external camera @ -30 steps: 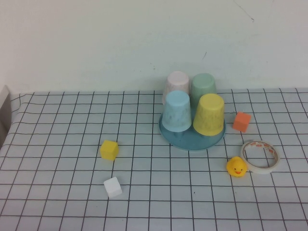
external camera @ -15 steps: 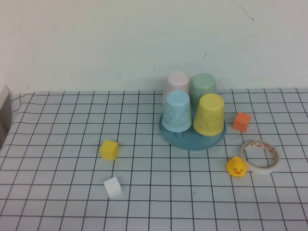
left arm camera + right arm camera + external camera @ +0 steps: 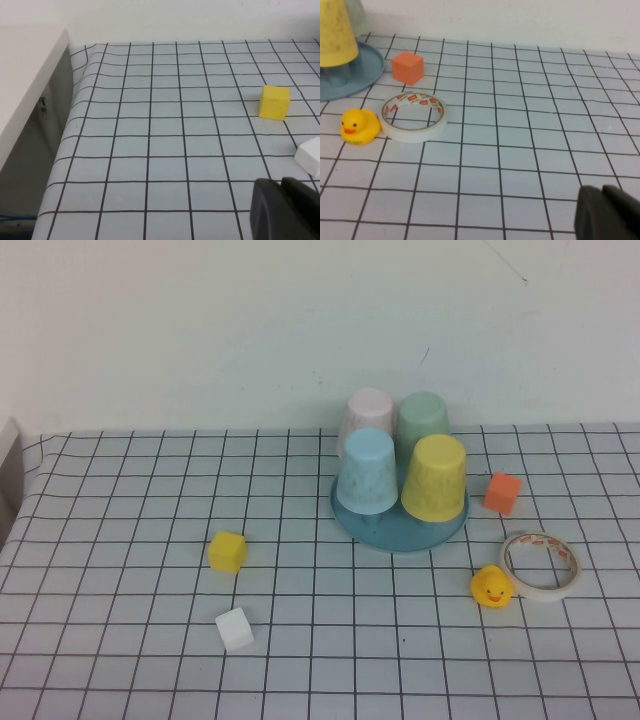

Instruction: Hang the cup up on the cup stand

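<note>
Gridded table cloth [image 3: 120,500] before you carries four cups [image 3: 435,477] upturned on the cup stand [image 3: 385,530] near its far edge, while left gripper [image 3: 285,210] and right gripper [image 3: 607,215], both pressed together, hover by the near edge.

Left tool [image 3: 287,210] & right tool [image 3: 610,215]: dark grey, rounded, matte, prob. plastic; no markings visible.

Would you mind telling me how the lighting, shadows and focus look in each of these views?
High view: soft, even light, no glare; the yellow cup and cup stand cast only faint shadows. Left wrist view: the yellow cube is fairly sharp, while the shut left gripper is a dark blur near the lens. Right wrist view: tape roll and duck are clear, the shut right gripper blurred.
</note>
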